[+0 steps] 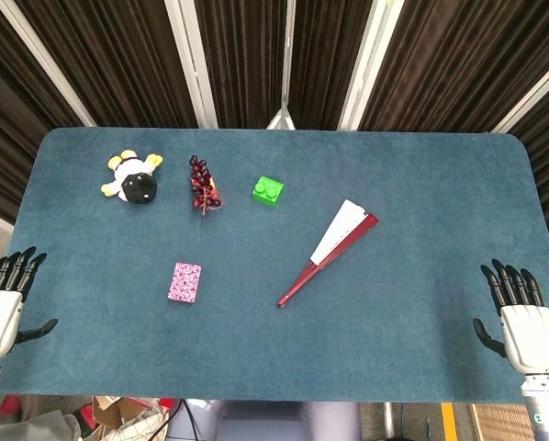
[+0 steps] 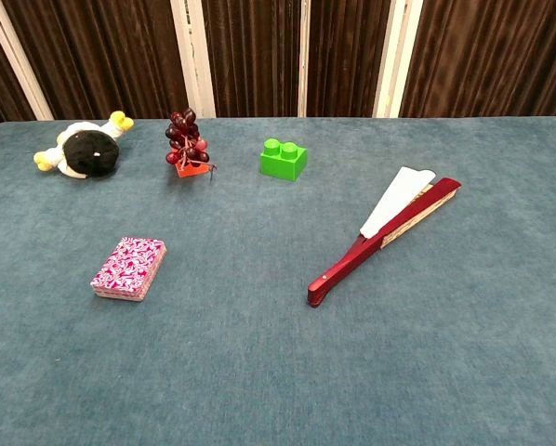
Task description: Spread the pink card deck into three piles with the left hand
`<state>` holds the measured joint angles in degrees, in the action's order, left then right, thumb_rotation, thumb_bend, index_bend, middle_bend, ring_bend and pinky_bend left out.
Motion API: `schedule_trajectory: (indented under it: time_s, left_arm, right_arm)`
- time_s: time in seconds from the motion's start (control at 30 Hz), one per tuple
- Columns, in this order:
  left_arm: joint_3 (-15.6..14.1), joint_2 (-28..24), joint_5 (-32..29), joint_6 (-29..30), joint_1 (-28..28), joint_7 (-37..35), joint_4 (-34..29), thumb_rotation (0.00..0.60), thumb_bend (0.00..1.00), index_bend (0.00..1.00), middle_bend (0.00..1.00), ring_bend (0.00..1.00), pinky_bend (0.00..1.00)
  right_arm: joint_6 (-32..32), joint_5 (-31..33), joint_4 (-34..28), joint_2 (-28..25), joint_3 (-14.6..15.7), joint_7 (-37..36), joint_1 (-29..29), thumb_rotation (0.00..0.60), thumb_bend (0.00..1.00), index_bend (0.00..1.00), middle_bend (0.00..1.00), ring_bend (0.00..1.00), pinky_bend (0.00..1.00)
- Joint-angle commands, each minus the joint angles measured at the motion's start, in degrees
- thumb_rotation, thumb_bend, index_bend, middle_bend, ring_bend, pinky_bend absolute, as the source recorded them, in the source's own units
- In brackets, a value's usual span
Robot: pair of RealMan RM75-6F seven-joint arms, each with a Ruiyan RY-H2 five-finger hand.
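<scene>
On the table (image 1: 421, 175) our pink card deck (image 1: 184, 282) lies untouched as one stack; our left robot hand (image 1: 1, 308), fingers apart and empty like the right robot hand (image 1: 522, 322), must next reach it.

A single pink card deck (image 2: 129, 268) lies flat on the blue table (image 2: 259, 372), well left of the fan (image 2: 382, 235).
</scene>
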<state>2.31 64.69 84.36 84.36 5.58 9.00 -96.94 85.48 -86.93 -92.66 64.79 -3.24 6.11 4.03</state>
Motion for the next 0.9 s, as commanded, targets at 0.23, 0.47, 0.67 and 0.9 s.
schedule_trajectory:
  time_s: [0.23,0.47,0.67,0.9]
  left_arm:
    - [-0.2,-0.2,-0.2,-0.6,0.2,0.3,-0.2,0.600,0.12,0.00,0.00,0.00,0.00]
    - [0.0,-0.6,-0.5,-2.9,1.5,2.4,-0.7,0.600,0.12,0.00,0.00,0.00,0.00]
    - [1.4,-2.1,-3.1,-10.6,6.7,9.7,-5.4,0.600,0.10,0.02,0.00,0.00,0.00]
    - [4.0,0.5,-14.8,-22.7,15.1,21.3,-10.0,0.600,0.10,0.05,0.00,0.00,0.00]
  right_arm:
    - [0.0,0.1,-0.1,0.0,-0.1,0.0,0.0,0.600,0.37,0.00,0.00,0.00,0.05]
    - [-0.1,0.1,-0.3,0.0,0.0,0.1,0.0,0.600,0.37,0.00,0.00,0.00,0.05]
    - [-0.4,0.0,-0.4,0.1,0.0,-0.2,0.2,0.600,0.37,0.00,0.00,0.00,0.05]
    - [-0.5,0.3,-0.3,-0.1,-0.1,-1.1,0.2,0.600,0.37,0.00,0.00,0.00,0.05]
